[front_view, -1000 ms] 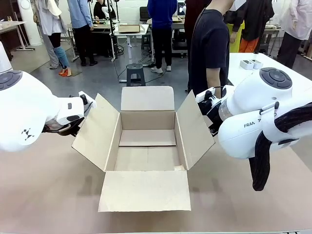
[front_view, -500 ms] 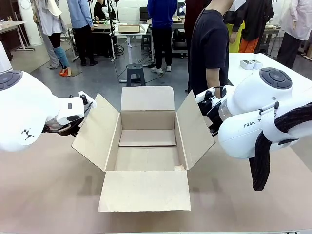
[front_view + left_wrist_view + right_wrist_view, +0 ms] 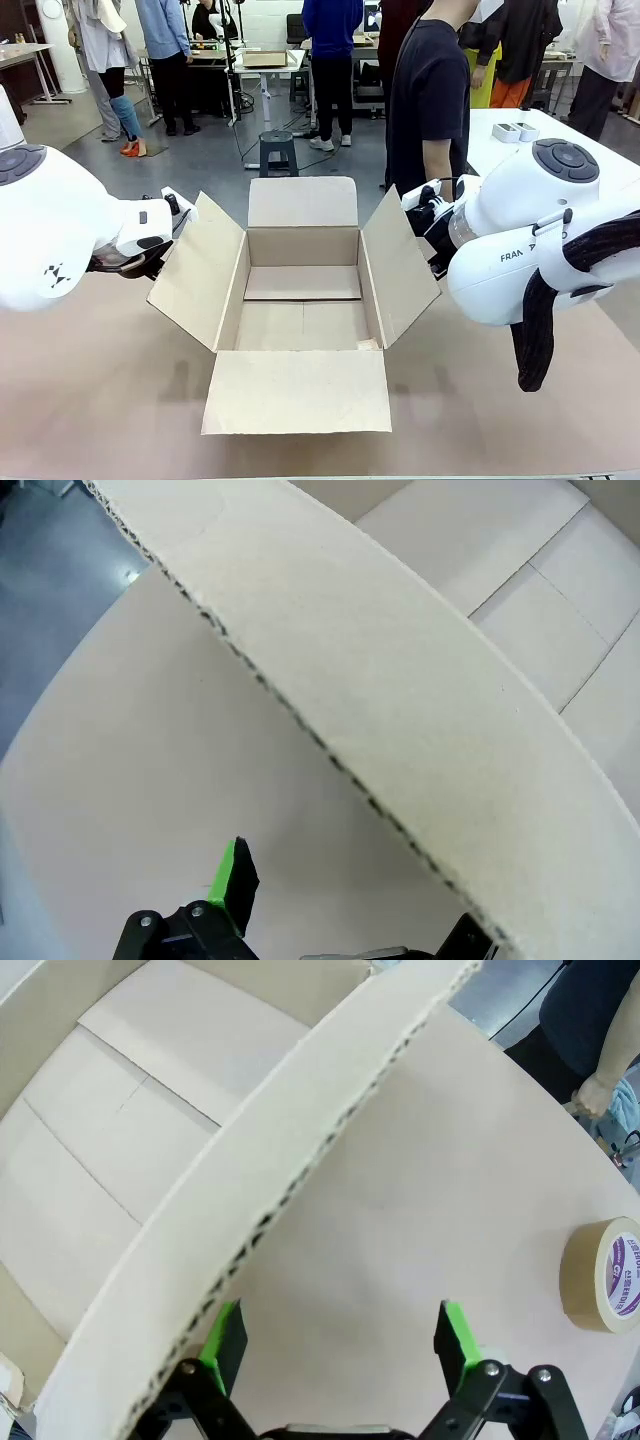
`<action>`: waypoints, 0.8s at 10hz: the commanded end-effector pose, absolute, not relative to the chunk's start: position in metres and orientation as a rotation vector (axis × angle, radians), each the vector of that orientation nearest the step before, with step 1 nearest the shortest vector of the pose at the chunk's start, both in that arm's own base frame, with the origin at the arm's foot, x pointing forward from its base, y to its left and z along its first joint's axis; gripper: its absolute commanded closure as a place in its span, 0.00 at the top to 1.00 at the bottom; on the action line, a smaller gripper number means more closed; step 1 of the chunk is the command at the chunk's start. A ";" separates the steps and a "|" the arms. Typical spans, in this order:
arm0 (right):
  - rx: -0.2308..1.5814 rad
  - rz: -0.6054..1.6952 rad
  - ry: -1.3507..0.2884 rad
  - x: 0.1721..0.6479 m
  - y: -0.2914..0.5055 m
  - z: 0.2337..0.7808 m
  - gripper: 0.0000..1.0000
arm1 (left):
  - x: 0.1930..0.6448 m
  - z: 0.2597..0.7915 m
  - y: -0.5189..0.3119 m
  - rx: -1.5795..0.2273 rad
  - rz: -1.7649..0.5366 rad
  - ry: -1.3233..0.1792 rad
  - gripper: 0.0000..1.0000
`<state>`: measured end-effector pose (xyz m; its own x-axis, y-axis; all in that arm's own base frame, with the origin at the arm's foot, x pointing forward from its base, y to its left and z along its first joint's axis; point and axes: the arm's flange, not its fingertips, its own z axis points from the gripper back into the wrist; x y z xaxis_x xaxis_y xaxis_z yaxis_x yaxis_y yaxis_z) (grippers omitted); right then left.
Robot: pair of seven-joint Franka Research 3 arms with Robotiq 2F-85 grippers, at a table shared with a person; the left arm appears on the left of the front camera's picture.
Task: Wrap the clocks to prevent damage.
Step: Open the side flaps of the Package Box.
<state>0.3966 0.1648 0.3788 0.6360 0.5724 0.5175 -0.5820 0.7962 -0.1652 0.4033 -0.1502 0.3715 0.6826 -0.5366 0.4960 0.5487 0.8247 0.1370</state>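
Corrugated brown cardboard forms the open box [image 3: 300,246], set mid-counter [image 3: 100,400] with four flat flaps splayed outward. The left end effector [image 3: 358,905] is spread wide, the left flap's fluted edge partly hiding one of its green-padded fingers, unclamped. The right end effector [image 3: 340,1345] is likewise wide, one finger just beside the right flap's edge. A round roll of tan tape [image 3: 600,1275] lies on the smooth counter.

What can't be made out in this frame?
- Far finger of the left gripper: left wrist view, behind the box flap.
- Tape roll: right wrist view, cut by the right edge; its print is too small.
- Hand of the person: front view, behind the right arm.
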 end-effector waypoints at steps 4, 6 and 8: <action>-0.040 0.610 -0.560 0.366 0.155 0.505 1.00 | 0.414 0.493 -0.124 -0.024 -0.716 -0.509 1.00; -0.094 0.554 -0.610 0.341 0.154 0.580 1.00 | 0.409 0.558 -0.128 0.040 -0.766 -0.521 1.00; -0.120 0.551 -0.652 0.309 0.167 0.640 1.00 | 0.400 0.612 -0.137 0.069 -0.793 -0.539 1.00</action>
